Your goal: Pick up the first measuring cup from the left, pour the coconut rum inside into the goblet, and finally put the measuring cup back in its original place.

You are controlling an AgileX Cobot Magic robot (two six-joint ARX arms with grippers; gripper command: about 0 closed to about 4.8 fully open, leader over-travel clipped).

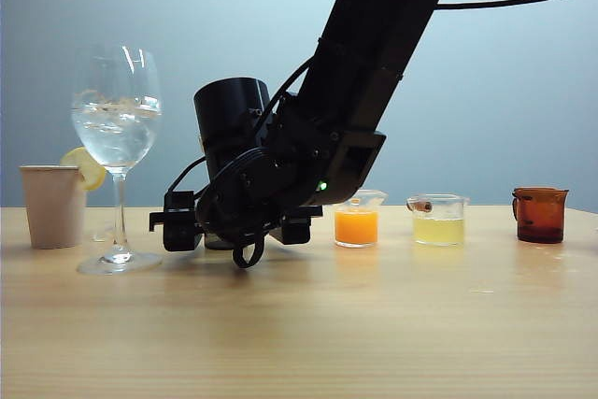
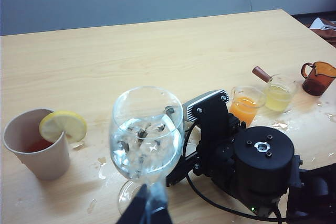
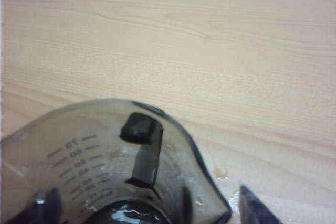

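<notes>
Smoky and nearly empty, the measuring cup [image 3: 115, 166] fills the right wrist view, sitting between the right gripper [image 3: 147, 208] fingers, one dark fingertip [image 3: 42, 208] on one side and the other well clear beyond the spout, so the jaws stand spread and not pinching it. Only a few drops glint at its bottom; the coconut rum seems already poured, since the goblet [image 1: 116, 137] holds clear liquid and ice. In the exterior view the right arm hangs low over the tabletop [image 1: 299, 324] just left of the orange cup [image 1: 356, 221], hiding the measuring cup, so this looks like the put-back step at the row's left end. To finish well, the gripper should lift straight up before drawing away, keeping both fingers off the flared rim and the handle so the cup does not tip or slide, and steer clear of the goblet's stem close by. The left gripper [image 2: 149, 211] shows only as dark tips at the goblet's foot; they are pressed together.
</notes>
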